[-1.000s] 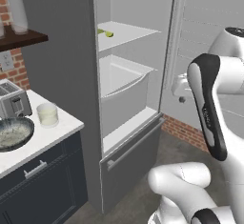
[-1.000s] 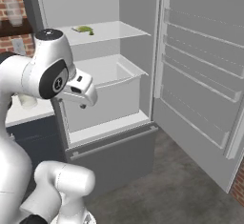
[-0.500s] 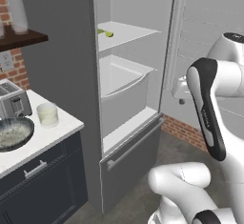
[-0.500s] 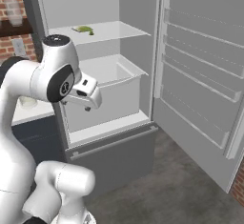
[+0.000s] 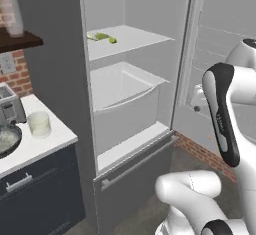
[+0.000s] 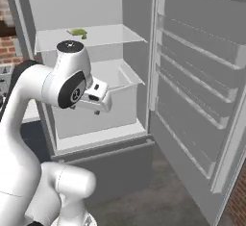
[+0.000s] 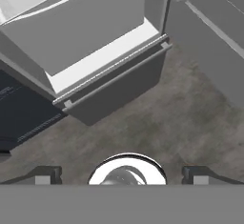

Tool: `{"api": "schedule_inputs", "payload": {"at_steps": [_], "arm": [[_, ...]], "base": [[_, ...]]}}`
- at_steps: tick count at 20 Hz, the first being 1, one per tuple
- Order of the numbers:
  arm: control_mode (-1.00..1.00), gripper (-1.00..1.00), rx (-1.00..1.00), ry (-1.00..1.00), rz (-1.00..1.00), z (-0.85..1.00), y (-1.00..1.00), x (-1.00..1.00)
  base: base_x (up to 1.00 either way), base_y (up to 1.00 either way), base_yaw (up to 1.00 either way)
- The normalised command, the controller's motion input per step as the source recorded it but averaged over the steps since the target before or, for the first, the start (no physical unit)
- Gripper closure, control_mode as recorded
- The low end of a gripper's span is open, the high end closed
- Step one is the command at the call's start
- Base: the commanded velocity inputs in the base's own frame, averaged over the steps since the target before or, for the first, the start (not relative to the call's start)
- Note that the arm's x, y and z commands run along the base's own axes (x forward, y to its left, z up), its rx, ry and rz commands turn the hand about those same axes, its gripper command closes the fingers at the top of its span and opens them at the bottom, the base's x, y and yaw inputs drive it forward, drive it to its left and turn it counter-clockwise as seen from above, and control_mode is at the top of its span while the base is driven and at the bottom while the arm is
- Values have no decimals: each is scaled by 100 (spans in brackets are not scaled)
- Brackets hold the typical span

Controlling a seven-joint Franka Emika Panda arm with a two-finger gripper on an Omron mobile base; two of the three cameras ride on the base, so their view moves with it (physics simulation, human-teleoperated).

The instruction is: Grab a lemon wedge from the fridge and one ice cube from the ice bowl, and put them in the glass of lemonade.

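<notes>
- On the top white shelf of the fridge (image 5: 135, 9) lies the lemon wedge (image 5: 102, 37). It is tiny, yellow-green and long, with pointy ends. It sits near the shelf's back edge, at about 9 o'clock on the shelf in the left base view.
- From the right base view, the same lemon wedge (image 6: 77, 32) looks like a small green bit at about 10 o'clock on the shelf.
- Dark grey on the outside and white inside, the fridge has its door (image 6: 202, 81) swung wide open to the right. Ribbed racks run across the inside of the door.
- Under the shelf is a big white drawer bin (image 5: 125, 91), and below that a lower grey drawer (image 7: 114, 87) with a long bar handle.
- At 9 o'clock from the fridge, the white surface (image 5: 37, 146) holds the glass of lemonade (image 5: 39, 124). It is short and clear, with pale whitish drink inside.
- Just beside the glass, at its 8 o'clock, is the ice bowl (image 5: 7, 140). It is dark and round, with a speckled whitish inside, and is cut off by the picture's edge.
- Behind the bowl stands a silver toaster (image 5: 10, 106).
- In the hand view, the fingers (image 7: 121, 174) are spread wide apart with nothing between them. They point down at the grey floor (image 7: 167, 123) in front of the fridge.
</notes>
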Motion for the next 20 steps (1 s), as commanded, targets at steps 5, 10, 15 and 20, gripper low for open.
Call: {"api": "schedule_inputs", "payload": {"at_steps": [5, 10, 15, 20], "arm": [[100, -100, 0, 0, 0, 0, 0, 0], [100, -100, 0, 0, 0, 0, 0, 0], [100, -100, 0, 0, 0, 0, 0, 0], [100, -100, 0, 0, 0, 0, 0, 0]], "base": [[45, -68, 55], [4, -29, 52], [2, -18, 43], [41, -57, 29]]}}
